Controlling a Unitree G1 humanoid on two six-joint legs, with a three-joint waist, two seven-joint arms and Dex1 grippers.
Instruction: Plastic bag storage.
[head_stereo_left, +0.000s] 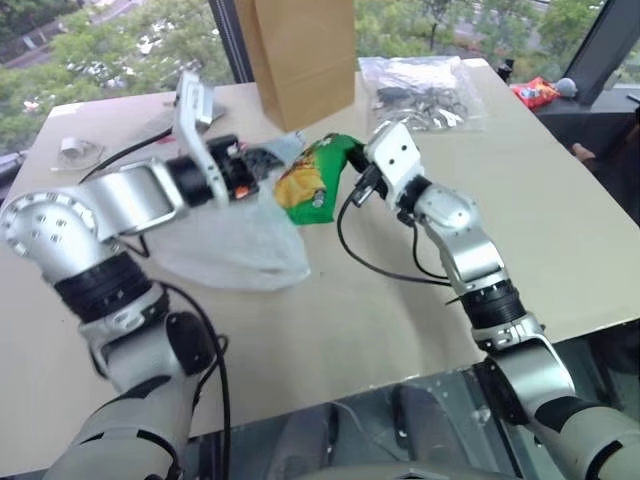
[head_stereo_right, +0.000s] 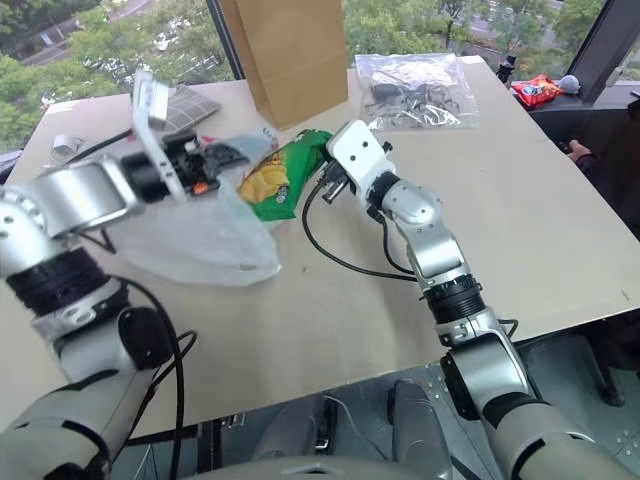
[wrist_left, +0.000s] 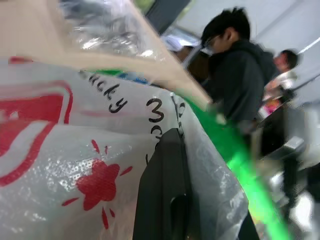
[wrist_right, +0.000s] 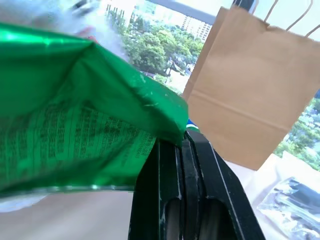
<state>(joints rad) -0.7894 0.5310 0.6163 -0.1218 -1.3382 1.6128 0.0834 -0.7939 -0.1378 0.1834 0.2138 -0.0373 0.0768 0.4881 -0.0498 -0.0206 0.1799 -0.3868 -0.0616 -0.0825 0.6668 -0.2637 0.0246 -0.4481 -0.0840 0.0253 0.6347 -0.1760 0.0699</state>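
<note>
Plastic bag (head_stereo_left: 235, 240), translucent white with red printing, lies slumped on the desk (head_stereo_left: 380, 320) left of its middle, its upper edge lifted toward the far side. Left end effector (head_stereo_left: 262, 162) is clenched on that lifted edge; in the left wrist view a black finger (wrist_left: 165, 200) presses against the crinkled film beside a red star print. Right end effector (head_stereo_left: 358, 188) is clamped on one end of a green snack packet (head_stereo_left: 312, 175), which hangs tilted just above the desk, its other end at the bag's raised mouth. A tall brown paper bag (head_stereo_left: 300, 55) stands upright near the far edge, just behind the packet. A clear zip bag (head_stereo_left: 420, 90) of dark items lies toward the far right corner. Beyond the desk, a person in a dark top (wrist_left: 235, 80) shows in the left wrist view.
</note>
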